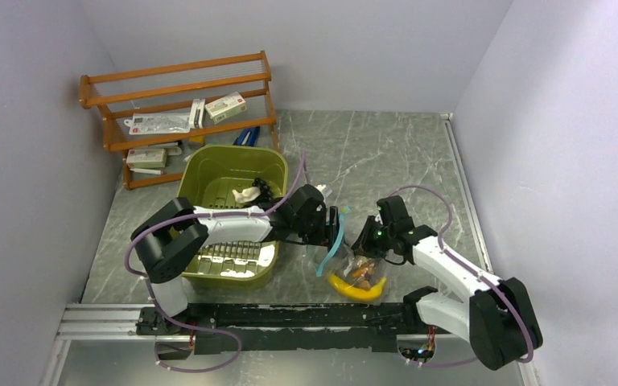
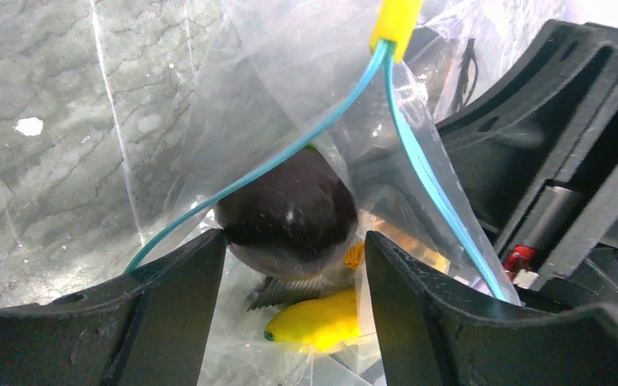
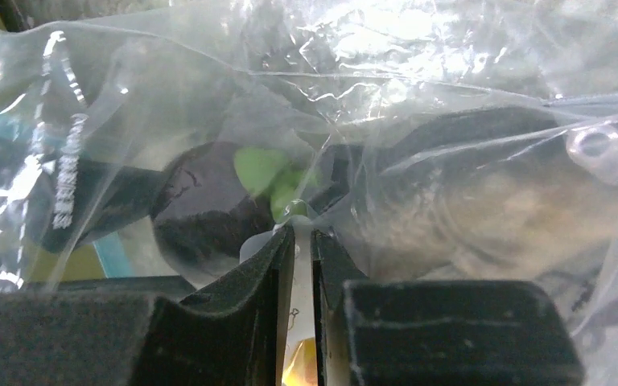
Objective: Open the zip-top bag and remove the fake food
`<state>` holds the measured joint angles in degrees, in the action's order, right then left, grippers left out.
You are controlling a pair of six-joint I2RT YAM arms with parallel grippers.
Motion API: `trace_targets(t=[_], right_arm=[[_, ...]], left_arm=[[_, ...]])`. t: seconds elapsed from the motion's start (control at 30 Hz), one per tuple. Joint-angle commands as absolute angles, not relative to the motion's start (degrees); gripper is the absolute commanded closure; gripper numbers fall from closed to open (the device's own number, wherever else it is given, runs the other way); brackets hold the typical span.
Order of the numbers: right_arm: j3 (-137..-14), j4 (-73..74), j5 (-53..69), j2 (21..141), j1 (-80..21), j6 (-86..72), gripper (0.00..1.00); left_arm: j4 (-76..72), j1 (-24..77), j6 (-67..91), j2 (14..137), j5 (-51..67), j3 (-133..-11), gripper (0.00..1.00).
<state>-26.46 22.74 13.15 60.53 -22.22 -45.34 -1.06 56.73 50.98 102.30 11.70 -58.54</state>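
The clear zip-top bag [image 1: 339,249] hangs between my two grippers, its teal zip strip [image 2: 418,161] parted and its mouth open. My left gripper [image 2: 295,241] is open inside the mouth, its fingers either side of a dark purple round piece [image 2: 290,205] with a green top [image 3: 261,169]. Under that piece lie a grey fish [image 2: 290,291], a yellow banana [image 2: 318,322] and an orange bit [image 2: 354,256]. My right gripper [image 3: 303,233] is shut on a fold of the bag's plastic [image 3: 418,88]. The banana [image 1: 356,287] sags at the bag's bottom.
A green bin [image 1: 201,173] left of the bag holds a white mushroom [image 1: 245,195] and dark grapes [image 1: 263,188]. A wooden rack [image 1: 177,80] with boxes and packets stands at the back left. Walls close in on both sides.
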Motion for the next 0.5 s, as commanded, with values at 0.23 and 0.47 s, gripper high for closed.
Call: trace_targets(t=[0.23, 0.47], right_arm=[[-19.7, 16.6, 15.7, 62.0, -22.5, -46.0, 0.84], [-18.2, 14.1, 18.0, 60.3, -22.5, -47.5, 0.84]], left_arm=[[1.1, 56.8, 52.3, 104.9, 13.0, -58.6, 0.23], [2.4, 57.2, 50.3, 108.0, 16.0, -61.5, 0.25]])
